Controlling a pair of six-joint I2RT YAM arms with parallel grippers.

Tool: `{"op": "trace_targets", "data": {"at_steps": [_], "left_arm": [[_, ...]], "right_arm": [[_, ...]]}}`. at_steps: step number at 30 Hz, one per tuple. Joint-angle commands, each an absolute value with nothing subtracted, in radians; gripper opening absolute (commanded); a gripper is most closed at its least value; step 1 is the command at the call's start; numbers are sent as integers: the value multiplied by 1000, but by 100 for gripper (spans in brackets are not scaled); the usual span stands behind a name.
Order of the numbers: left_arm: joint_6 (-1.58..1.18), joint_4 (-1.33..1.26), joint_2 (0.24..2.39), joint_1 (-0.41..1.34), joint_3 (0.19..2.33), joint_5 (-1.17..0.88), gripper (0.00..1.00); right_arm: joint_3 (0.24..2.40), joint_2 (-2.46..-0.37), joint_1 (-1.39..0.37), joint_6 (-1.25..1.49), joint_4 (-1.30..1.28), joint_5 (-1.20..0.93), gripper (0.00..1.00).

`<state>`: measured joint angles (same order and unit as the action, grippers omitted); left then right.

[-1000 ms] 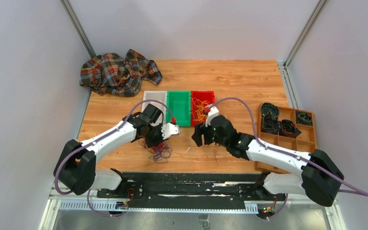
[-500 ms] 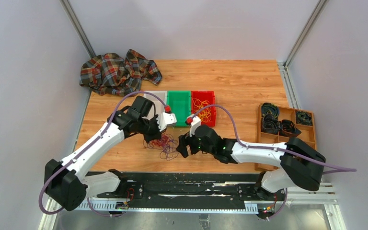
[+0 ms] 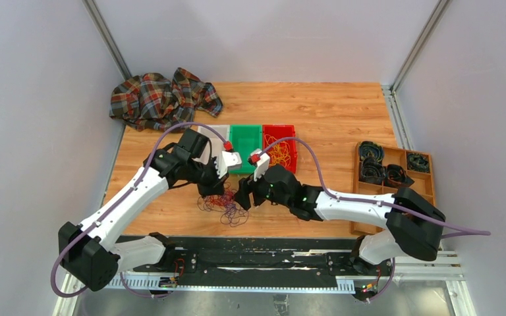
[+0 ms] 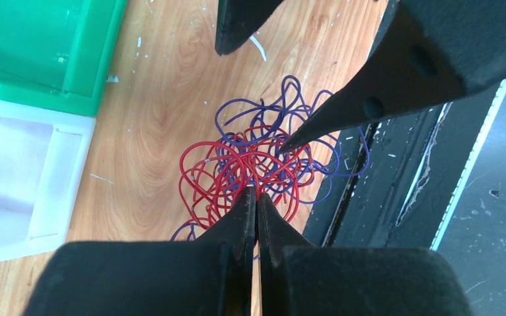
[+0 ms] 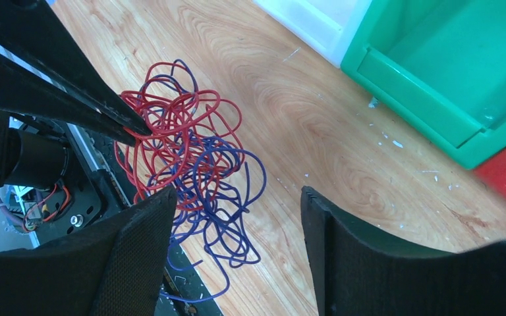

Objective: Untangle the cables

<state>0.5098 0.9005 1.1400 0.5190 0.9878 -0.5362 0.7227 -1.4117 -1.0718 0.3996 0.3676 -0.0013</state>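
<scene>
**Two-arm cable sort: knot at the near edge of the light wooden table**
Green plastic bin and red plastic bin stand behind, the red one holding yellow-orange wires, evidently sorted. Right gripper hangs wide open and empty above the knot, probably to take a purple loop. Left gripper is pinched fully closed on a red strand, apparently as an anchor. The tangle of thin red and purple cables lies between both.

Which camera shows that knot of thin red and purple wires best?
The right wrist view: the tangle of thin red and purple wires lies almost whole, loops distinct. The left wrist view has black gripper fingers across it; the top view shows a small scribble.
</scene>
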Motion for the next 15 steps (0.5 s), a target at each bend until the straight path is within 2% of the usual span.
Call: {"op": "trace_targets", "data": {"at_steps": [1, 8, 12, 15], "left_arm": [[473, 907, 1136, 511, 1034, -591, 1], [473, 907, 1121, 511, 1024, -575, 1], [496, 906, 1119, 511, 1012, -545, 1], [516, 903, 1132, 512, 996, -513, 1]], "right_arm": [[739, -1428, -1081, 408, 364, -35, 65], [689, -1411, -1070, 422, 324, 12, 40], [631, -1349, -1049, 432, 302, 64, 15], [588, -1295, -1032, 440, 276, 93, 1]]}}
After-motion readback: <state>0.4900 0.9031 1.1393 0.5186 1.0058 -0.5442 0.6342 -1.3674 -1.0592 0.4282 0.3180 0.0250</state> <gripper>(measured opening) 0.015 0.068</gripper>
